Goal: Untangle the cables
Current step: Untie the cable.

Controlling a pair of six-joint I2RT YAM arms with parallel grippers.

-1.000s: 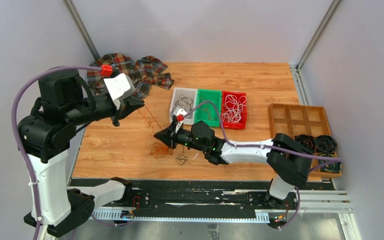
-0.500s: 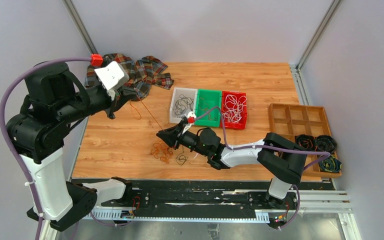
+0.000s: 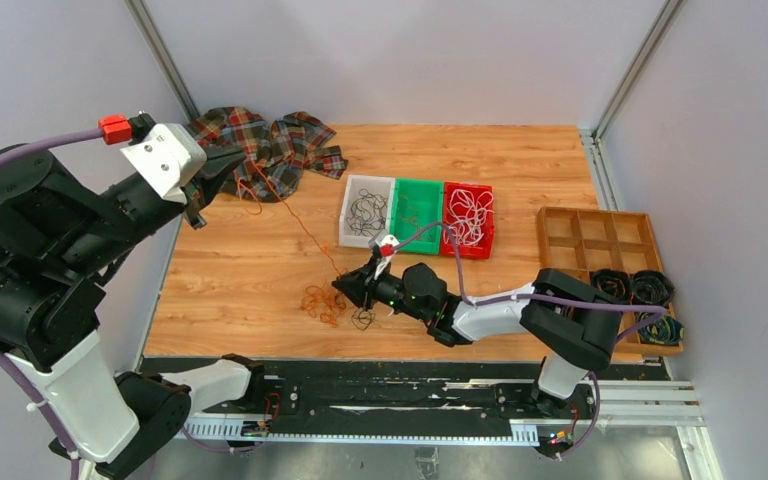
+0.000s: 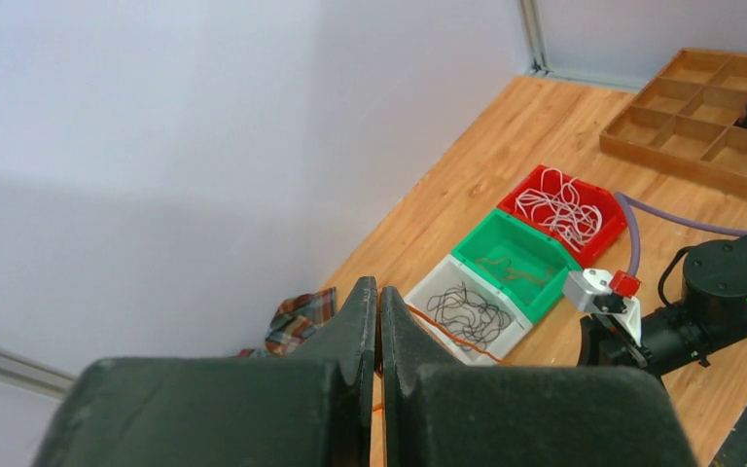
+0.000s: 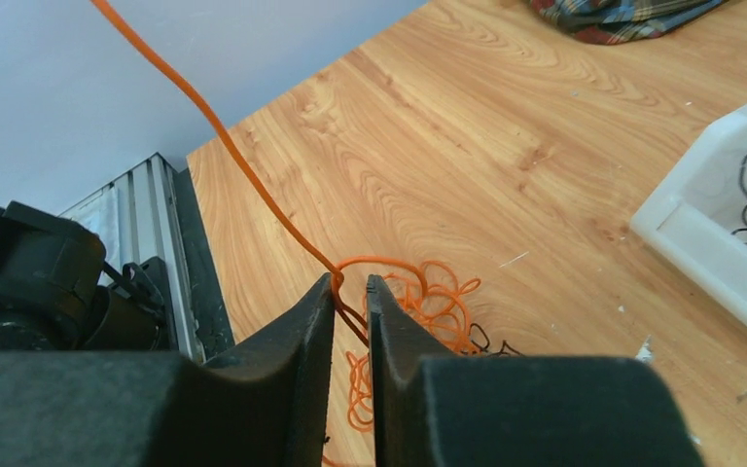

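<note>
A thin orange cable runs taut from my raised left gripper down to an orange tangle on the wooden table. In the left wrist view the left gripper is shut on this cable. Low at the tangle, my right gripper points left. In the right wrist view its jaws stand slightly apart, and the orange strand passes loosely between them into the tangle. A small black cable loop lies beside the tangle.
A white bin of black cables, a green bin and a red bin of white cables stand mid-table. Plaid cloth lies at the back left. A wooden compartment tray with dark coils sits at the right.
My left gripper has risen and swung back-left with the orange cable, drawing it taut. The right gripper's jaws have parted a little and it shifted slightly right.
</note>
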